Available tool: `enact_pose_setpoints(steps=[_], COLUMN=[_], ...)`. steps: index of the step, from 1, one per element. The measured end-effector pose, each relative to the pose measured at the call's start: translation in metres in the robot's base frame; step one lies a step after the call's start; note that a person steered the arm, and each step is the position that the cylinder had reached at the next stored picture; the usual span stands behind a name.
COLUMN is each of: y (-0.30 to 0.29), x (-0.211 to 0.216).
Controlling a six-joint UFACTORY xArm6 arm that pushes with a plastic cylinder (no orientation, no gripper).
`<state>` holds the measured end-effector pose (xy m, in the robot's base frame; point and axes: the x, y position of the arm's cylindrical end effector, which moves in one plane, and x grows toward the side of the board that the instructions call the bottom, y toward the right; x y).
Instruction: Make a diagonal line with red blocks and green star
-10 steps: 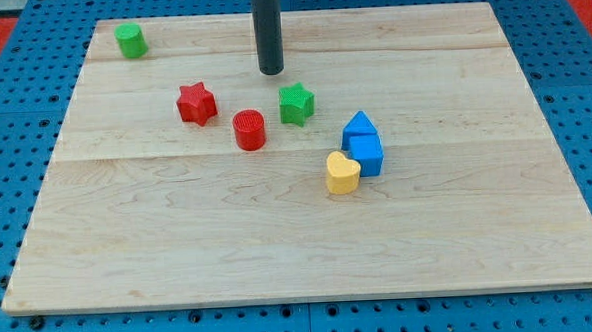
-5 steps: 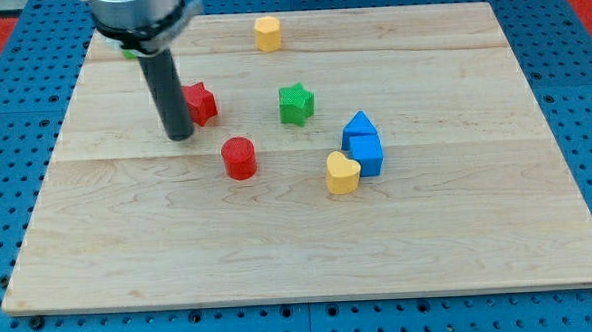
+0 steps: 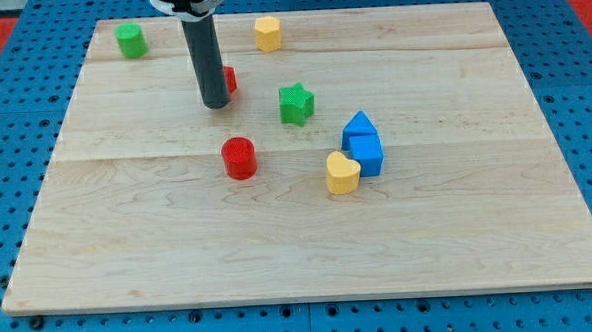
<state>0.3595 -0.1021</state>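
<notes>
My tip (image 3: 214,104) against red block (image 3: 229,80)

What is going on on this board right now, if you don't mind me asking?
My tip stands right against a red block, which is mostly hidden behind the rod. The red cylinder lies below it and the green star to the view's right, both apart from my tip. The three do not yet form a line.

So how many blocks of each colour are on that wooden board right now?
Red: 2, the cylinder and one mostly hidden behind my tip at
Green: 2, cylinder, star
Yellow: 2
Blue: 2
Total: 8
</notes>
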Motion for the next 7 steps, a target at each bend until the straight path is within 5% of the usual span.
enact_pose_setpoints(steps=[1,3,5,7], y=[-0.071,0.111,0.082,0.233], x=[0.001,-0.059,-0.075,-0.091])
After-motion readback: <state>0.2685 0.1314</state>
